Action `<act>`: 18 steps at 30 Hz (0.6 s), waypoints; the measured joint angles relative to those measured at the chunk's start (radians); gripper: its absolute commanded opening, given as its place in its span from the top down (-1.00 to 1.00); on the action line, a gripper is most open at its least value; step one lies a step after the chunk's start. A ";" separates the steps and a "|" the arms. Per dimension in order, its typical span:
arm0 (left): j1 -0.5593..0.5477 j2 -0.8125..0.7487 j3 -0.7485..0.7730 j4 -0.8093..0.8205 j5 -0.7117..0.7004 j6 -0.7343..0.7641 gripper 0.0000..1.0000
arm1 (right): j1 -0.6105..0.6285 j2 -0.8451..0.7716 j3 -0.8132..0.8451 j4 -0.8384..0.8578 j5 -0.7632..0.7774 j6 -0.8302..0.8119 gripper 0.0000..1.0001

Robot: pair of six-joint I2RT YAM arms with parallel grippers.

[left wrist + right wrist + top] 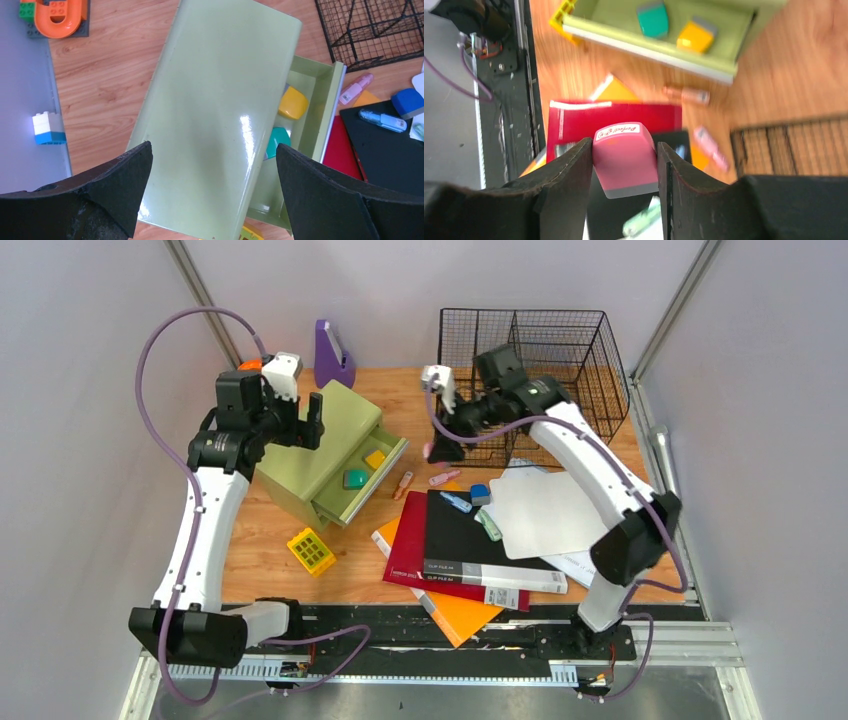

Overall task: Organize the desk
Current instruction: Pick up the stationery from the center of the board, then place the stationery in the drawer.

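clasping a pink block [626,165] in your right gripper [624,146], your left gripper [212,155] released over the green drawer box [220,90]

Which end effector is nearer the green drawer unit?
Left. The left end effector hovers open directly above the drawer unit; the right end effector, gripping a pink stamp, is beside the wire basket.

Links: white shells on left arm [205,530] and right arm [590,455].
Joints: rounded black housings [628,540].
Cables: purple [139,375], one looping along each arm.
Wrist cameras: white blocks [283,372].
Fingers: black [125,175], wedge-shaped, rough-faced, perhaps rubber.
Bases: black plates [600,640], screws and thin red wiring, blurred.
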 measured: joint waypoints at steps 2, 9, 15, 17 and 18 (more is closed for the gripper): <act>0.000 0.006 0.006 0.000 -0.022 -0.009 -1.00 | 0.059 0.080 0.105 0.031 0.003 0.027 0.96; 0.047 0.010 0.024 -0.005 -0.087 -0.061 -1.00 | 0.205 0.394 0.420 0.143 0.058 0.102 1.00; 0.145 0.008 0.024 -0.005 -0.089 -0.100 -1.00 | 0.237 0.570 0.552 0.214 0.102 0.137 0.55; 0.157 0.005 0.024 -0.005 -0.088 -0.105 -1.00 | 0.248 0.590 0.553 0.222 0.120 0.140 0.05; 0.158 0.003 0.024 -0.004 -0.087 -0.106 -1.00 | 0.251 0.594 0.552 0.222 0.127 0.140 -0.24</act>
